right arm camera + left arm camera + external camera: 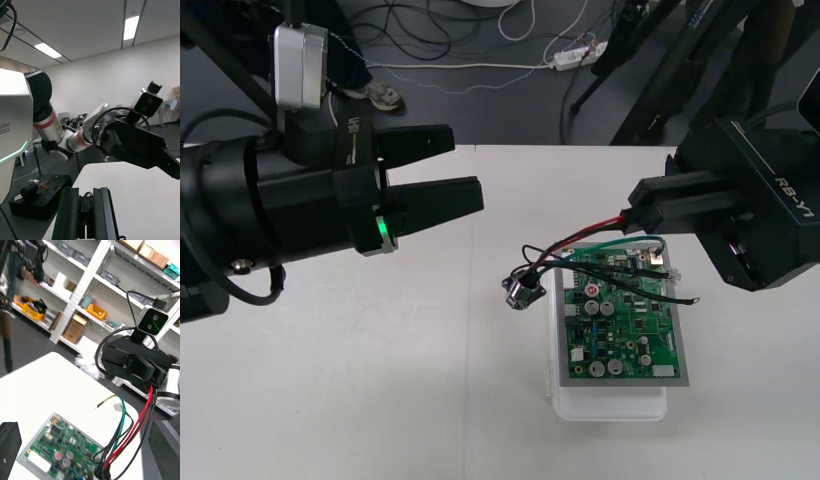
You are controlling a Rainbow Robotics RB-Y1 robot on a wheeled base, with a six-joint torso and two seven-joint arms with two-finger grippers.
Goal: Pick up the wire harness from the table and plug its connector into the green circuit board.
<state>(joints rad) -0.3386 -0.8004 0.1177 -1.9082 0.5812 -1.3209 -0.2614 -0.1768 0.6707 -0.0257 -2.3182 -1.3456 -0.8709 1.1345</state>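
The green circuit board [620,325] lies on its white base [610,405] right of the table's middle. My right gripper [638,215] hovers well above the board's far edge, shut on the harness's red and black wires [600,226]. In the right wrist view, its fingers [69,213] stand close together with a dark part of the harness [87,210] between them. The wires hang down to the round metal socket [525,292] beside the board's left edge. A green wire [620,240] loops over the board. My left gripper [468,165] is open, left of the harness; its fingers [8,450] stand far apart.
A loose wire end [695,297] sticks out past the board's right edge. The table's far edge [530,147] runs just behind both grippers, with dark floor and cables [480,40] beyond. Bare table [380,380] spreads to the left and front of the board.
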